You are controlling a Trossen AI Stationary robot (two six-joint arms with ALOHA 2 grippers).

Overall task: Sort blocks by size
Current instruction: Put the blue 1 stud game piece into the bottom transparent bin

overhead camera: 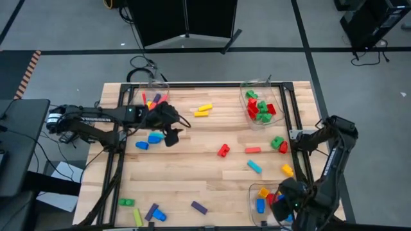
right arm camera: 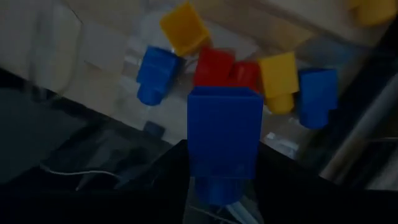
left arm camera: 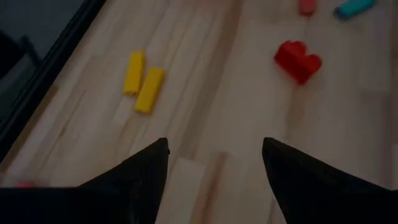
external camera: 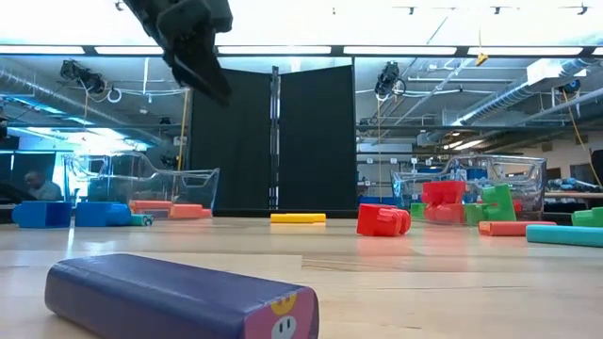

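- Right gripper: pinching a blue stub block above the near-right clear bin, which holds small blue, yellow and red blocks.
- Left gripper: fingers spread, empty, over bare table near two yellow bars.

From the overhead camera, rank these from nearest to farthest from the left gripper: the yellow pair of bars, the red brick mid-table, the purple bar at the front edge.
Measured from the left gripper:
1. Yellow pair of bars, toward the back, closest.
2. Red brick, mid-table, toward the right arm.
3. Purple bar, front edge, farthest.
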